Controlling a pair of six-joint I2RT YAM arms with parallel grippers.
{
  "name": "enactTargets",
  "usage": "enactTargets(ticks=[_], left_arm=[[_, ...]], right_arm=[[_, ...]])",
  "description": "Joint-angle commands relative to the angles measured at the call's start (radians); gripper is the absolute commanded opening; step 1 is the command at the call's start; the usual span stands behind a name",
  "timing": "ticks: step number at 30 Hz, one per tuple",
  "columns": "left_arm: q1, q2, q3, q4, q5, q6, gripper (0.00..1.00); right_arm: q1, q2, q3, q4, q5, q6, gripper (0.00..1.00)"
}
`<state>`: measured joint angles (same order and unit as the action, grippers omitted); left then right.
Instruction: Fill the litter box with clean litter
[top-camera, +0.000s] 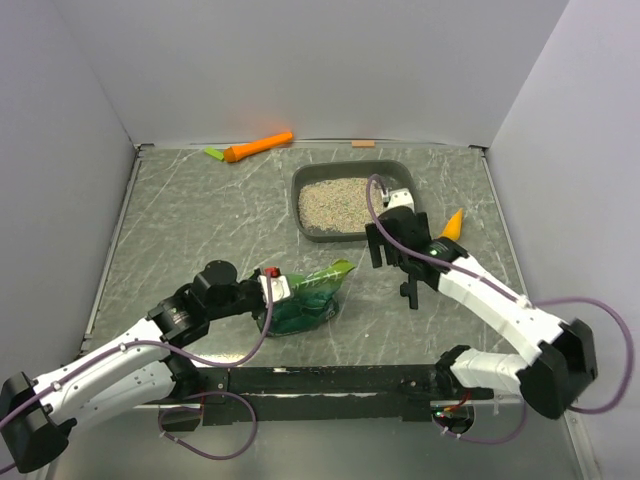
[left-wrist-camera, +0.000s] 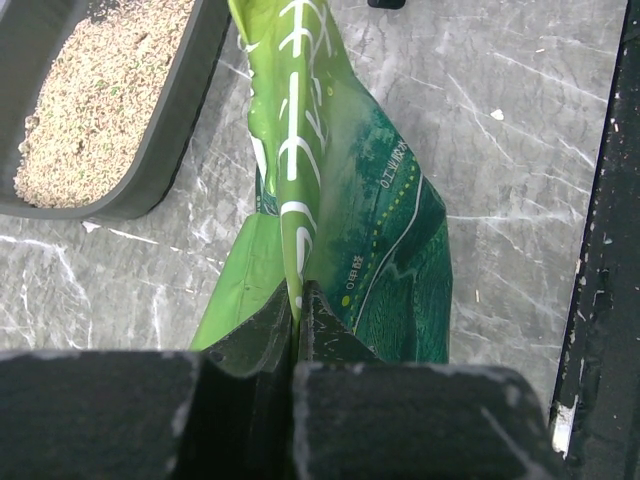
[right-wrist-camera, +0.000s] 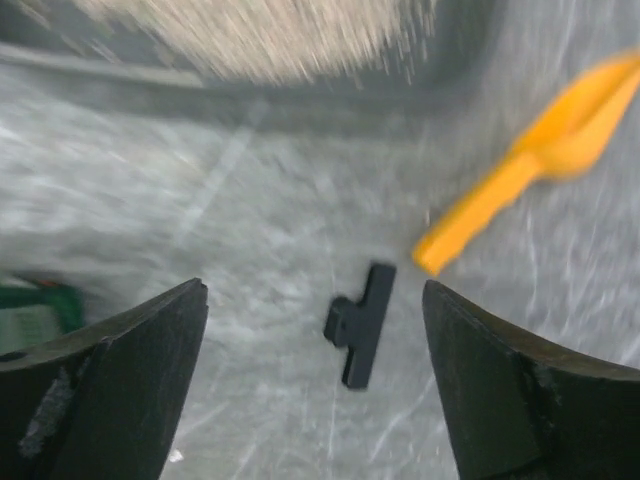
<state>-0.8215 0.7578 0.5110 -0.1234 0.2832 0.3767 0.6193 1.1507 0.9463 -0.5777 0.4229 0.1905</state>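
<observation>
Beige litter (top-camera: 335, 203) covers the floor of the box (top-camera: 400, 170), upper centre of the top view. Left gripper (left-wrist-camera: 298, 300) is clamped on the green bag (left-wrist-camera: 380, 230); right gripper (right-wrist-camera: 315, 300) hangs spread, empty. Judgement: filling largely done, possibly topping-up left.

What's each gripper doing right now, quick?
Left gripper: shut on the green bag.
Right gripper: open, holding nothing.
</observation>
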Motion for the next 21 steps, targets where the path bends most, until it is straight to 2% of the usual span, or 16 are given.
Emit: enactTargets(ticks=[1, 4, 12, 21], left_arm=[[0.012, -0.049, 0.001, 0.042, -0.029, 0.024, 0.01], [0.012, -0.057, 0.001, 0.044, -0.026, 0.021, 0.01], [0.012, -0.041, 0.009, 0.05, -0.009, 0.019, 0.01], [0.012, -0.055, 0.003, 0.057, -0.006, 0.019, 0.01]], right_arm=[[-0.027, 0.108, 0.006, -0.122, 0.053, 0.133, 0.89], [-0.029, 0.182, 0.02, -0.174, 0.103, 0.168, 0.87], [-0.044, 0.348, 0.023, -0.209, 0.071, 0.233, 0.78], [-0.052, 0.409, -0.006, -0.197, 0.074, 0.262, 0.68]])
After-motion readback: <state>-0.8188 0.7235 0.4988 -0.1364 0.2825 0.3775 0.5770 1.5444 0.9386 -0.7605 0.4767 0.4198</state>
